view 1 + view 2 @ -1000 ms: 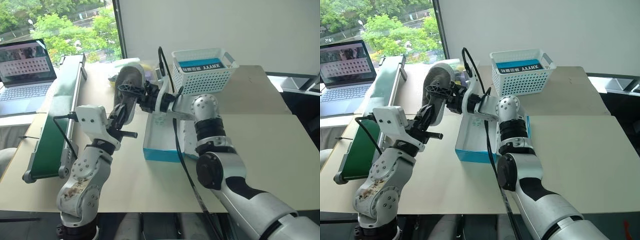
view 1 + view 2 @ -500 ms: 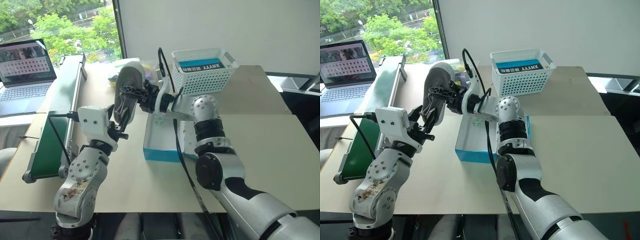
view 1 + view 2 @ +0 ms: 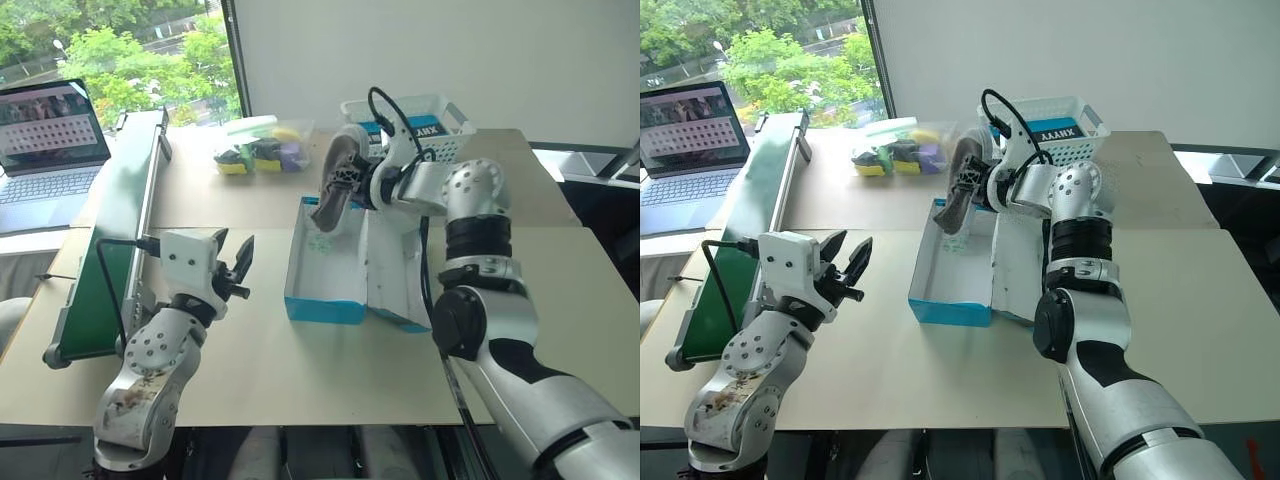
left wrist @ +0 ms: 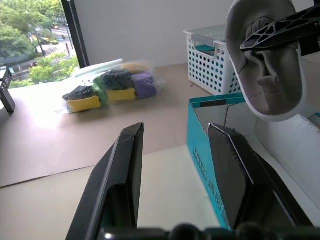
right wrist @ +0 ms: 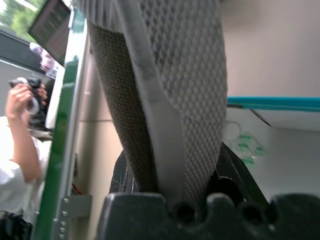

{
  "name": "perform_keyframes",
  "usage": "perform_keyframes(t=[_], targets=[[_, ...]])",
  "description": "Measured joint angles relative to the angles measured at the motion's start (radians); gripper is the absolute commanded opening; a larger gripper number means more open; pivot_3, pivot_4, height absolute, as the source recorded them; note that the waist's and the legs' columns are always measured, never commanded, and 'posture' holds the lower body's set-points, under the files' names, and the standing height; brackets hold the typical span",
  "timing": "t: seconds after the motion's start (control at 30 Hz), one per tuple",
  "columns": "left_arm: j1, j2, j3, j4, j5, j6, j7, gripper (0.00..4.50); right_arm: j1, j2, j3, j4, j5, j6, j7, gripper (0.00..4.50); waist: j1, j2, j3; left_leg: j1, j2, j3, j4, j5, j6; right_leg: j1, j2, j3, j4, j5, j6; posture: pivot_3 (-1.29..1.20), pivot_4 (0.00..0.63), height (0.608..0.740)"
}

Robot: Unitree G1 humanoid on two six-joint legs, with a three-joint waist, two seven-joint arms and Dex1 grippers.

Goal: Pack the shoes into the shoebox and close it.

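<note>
We are gripping a shoe [image 3: 336, 187] in our right gripper [image 3: 349, 187] above the open shoebox [image 3: 322, 302], at its twelve o'clock end; our left gripper [image 3: 238, 268] is hanging spread and empty at its nine o'clock.

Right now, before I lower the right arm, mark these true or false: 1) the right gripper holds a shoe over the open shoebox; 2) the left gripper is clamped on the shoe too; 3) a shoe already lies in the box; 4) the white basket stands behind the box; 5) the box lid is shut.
1) True: the right gripper is shut on the shoe, which hangs above the far end of the shoebox.
2) False: the left gripper is open and empty, apart from the shoe, to the left of the box.
3) False: the white inside that shows holds no shoe.
4) True: the white basket stands beyond the box.
5) False: the lid lies open on the box's right.
</note>
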Motion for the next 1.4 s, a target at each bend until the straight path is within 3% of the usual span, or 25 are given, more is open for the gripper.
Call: perform_keyframes(t=[0.2,0.6,0.67,0.7,0.87,0.93,1.13,1.4], targets=[[-0.015,-0.025,-0.022,0.021,0.014,-0.01,-0.002,2.16,0.088,0.069,0.044,0.004,-0.087,0.036,-0.078,0.55,0.001,0.0,0.0,0.0,0.0,0.0,0.001,0.0,0.0,0.0,0.0,0.0,0.001,0.0,0.0,0.0,0.15,0.735],[0.004,-0.054,-0.024,0.03,0.033,-0.038,-0.001,2.16,0.093,0.083,0.073,0.055,-0.211,0.015,-0.121,0.55,0.0,0.0,0.0,0.0,0.0,0.0,0.001,0.0,0.0,0.0,0.0,0.0,0.001,0.0,0.0,0.0,0.15,0.735],[0.004,-0.058,-0.024,0.03,0.035,-0.038,-0.001,2.23,0.093,0.097,0.073,0.065,-0.216,0.013,-0.119,1.52,0.0,0.0,0.0,0.0,0.0,0.0,0.001,0.0,0.0,0.0,0.0,0.0,0.001,0.0,0.0,0.0,0.15,0.735],[0.004,-0.059,-0.024,0.03,0.036,-0.038,-0.001,2.23,0.093,0.1,0.073,0.068,-0.217,0.012,-0.118,1.71,0.0,0.0,0.0,0.0,0.0,0.0,0.001,0.0,0.0,0.0,0.0,0.0,0.001,0.0,0.0,0.0,0.15,0.735],[0.012,-0.06,-0.024,0.026,0.037,-0.038,-0.001,2.23,0.089,0.112,0.063,0.072,-0.218,-0.003,-0.113,3.6,0.001,0.0,0.0,0.0,0.0,0.0,0.001,0.0,0.0,0.0,0.0,0.0,0.001,0.0,0.0,0.0,0.15,0.735],[0.014,-0.06,-0.024,0.026,0.037,-0.038,-0.001,2.23,0.077,0.115,0.058,0.075,-0.218,-0.007,-0.109,4.05,0.001,0.0,0.0,0.0,0.0,0.0,0.001,0.0,0.0,0.0,0.0,0.0,0.001,0.0,0.0,0.0,0.15,0.735],[0.014,-0.06,-0.022,0.026,0.037,-0.038,-0.001,2.23,0.059,0.117,0.083,0.055,-0.229,-0.056,-0.085,4.05,0.001,0.0,0.0,0.0,0.0,0.0,0.001,0.0,0.0,0.0,0.0,0.0,0.001,0.0,0.0,0.0,0.15,0.735],[0.01,-0.058,-0.015,0.026,0.037,-0.039,-0.004,2.23,0.003,0.068,0.206,-0.019,-0.307,-0.208,-0.006,4.05,0.001,0.0,0.0,0.0,0.0,0.0,0.001,0.0,0.0,0.0,0.0,0.0,0.001,0.0,0.0,0.0,0.15,0.735]])
